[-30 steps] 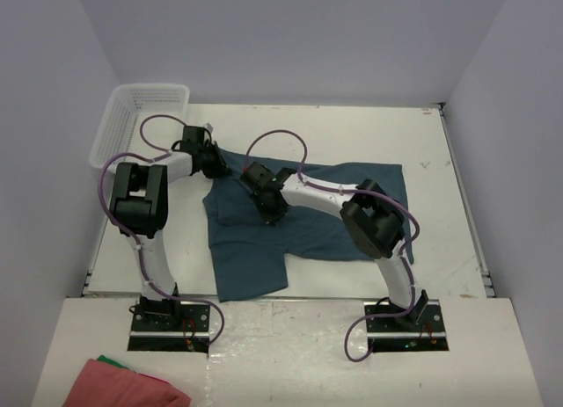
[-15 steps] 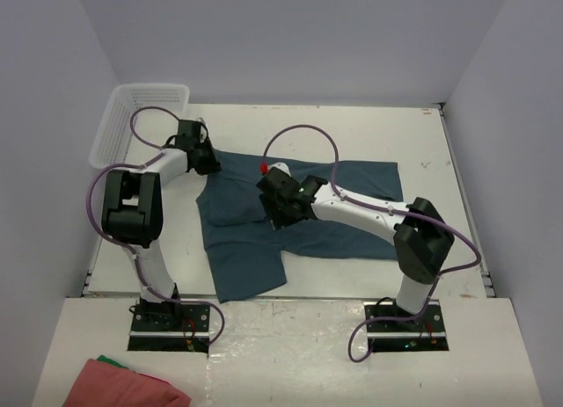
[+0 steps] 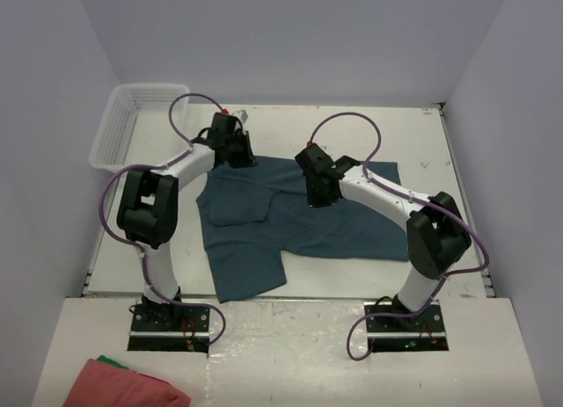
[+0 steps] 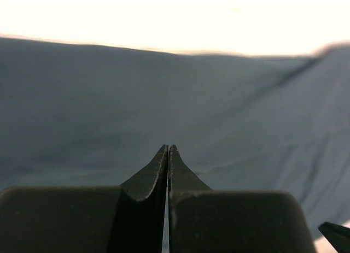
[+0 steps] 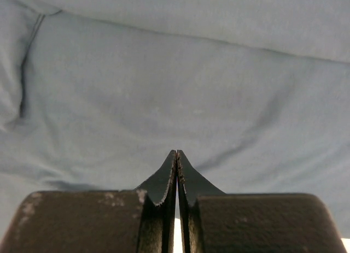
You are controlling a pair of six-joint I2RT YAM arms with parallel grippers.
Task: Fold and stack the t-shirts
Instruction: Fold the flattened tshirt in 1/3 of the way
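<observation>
1. White table (image 3: 440,143) boxed in by pale walls; white basket (image 3: 132,117) at the far left corner, pink-red cloth (image 3: 123,385) on the near ledge, bottom left.
2. Teal-blue t-shirt (image 3: 308,227) lies spread across the middle of the table. Its left part is rumpled with one flap laid over itself, and a piece reaches toward the near edge.
3. Left gripper (image 3: 240,158) sits at the shirt's far left edge, tips pointing down at the fabric.
4. Left wrist view: the left gripper's fingers (image 4: 158,171) are pressed together tip to tip, with no cloth visible between them. Shirt fabric fills the view just beyond the tips, bright table behind it.
5. Right gripper (image 3: 318,198) is over the shirt's upper middle, well inside its outline, right of the folded flap.
6. Right wrist view: the right gripper's fingers (image 5: 188,179) are closed flush, nothing visibly pinched. Smooth shirt cloth is close ahead, with a seam at upper left.
7. Cannot tell whether either tip touches the cloth.
8. The two grippers are apart, both along the shirt's far side.
</observation>
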